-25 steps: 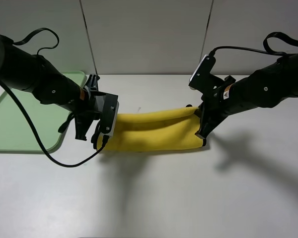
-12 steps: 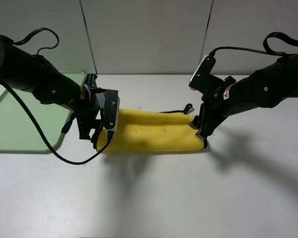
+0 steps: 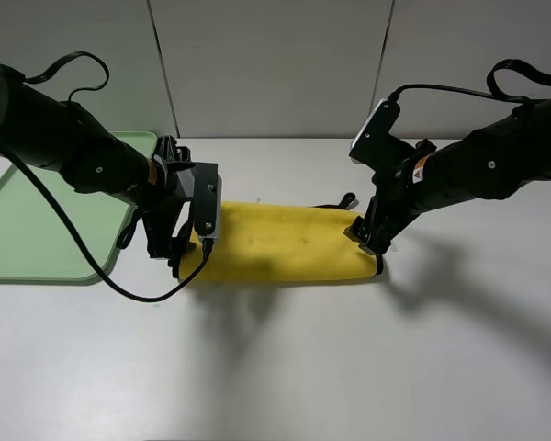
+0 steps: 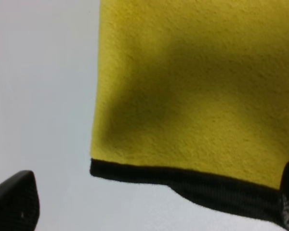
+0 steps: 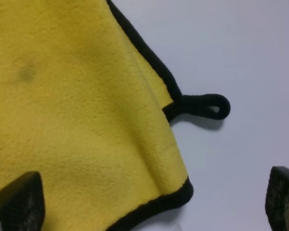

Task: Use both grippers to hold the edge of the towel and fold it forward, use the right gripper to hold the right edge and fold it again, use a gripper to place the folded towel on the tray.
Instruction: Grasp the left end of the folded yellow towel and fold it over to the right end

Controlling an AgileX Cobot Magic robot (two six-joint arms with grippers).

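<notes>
Yellow towel (image 3: 285,243) folded once, flat. Over its ends, left gripper (image 3: 170,255) and right gripper (image 3: 371,246) spread wide, empty. Right one best pinches both layers together.

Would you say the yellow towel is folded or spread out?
Folded: the towel lies as a narrow strip, with two layers stacked beside its hanging loop.

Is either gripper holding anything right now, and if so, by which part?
Nothing is held. The left gripper and right gripper are both open over the ends of the yellow towel lying on the table.
</notes>
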